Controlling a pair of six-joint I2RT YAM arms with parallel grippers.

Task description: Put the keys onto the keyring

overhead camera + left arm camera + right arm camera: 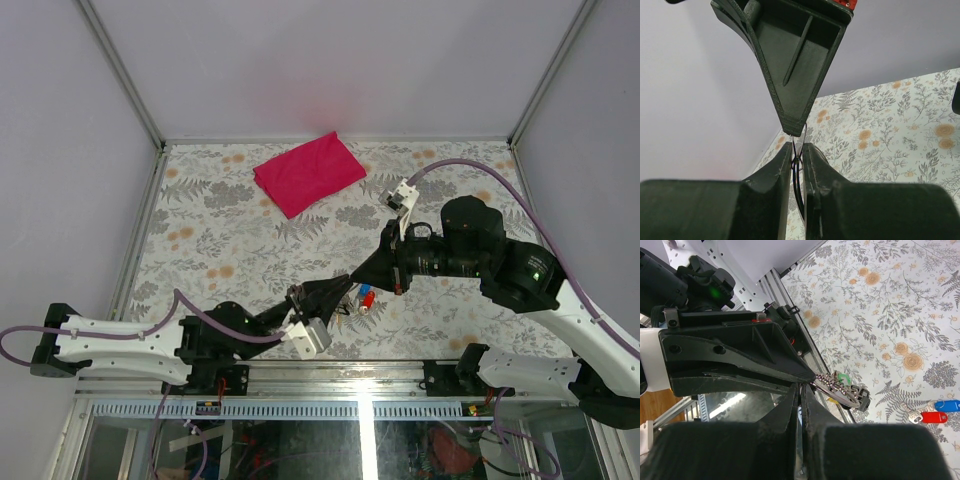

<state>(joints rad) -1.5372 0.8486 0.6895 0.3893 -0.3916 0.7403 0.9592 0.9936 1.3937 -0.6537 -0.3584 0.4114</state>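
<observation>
The keyring (842,389), a thin silver ring with black-headed keys and a pale tag, hangs high above the table near its front edge. My right gripper (801,390) is shut, pinching the ring's wire at its fingertips. My left gripper (798,152) meets it tip to tip from the other side, its jaws closed on the same thin wire (798,167). In the top view the two grippers, left (335,294) and right (353,282), touch at the tips. The red key (934,416) and the blue key (946,405) lie side by side on the table beside them, also seen from above as the red key (367,299).
A magenta folded cloth (308,172) lies at the back of the floral tabletop (230,240). The table's metal front rail (350,372) runs below the grippers. White walls enclose the left, back and right sides.
</observation>
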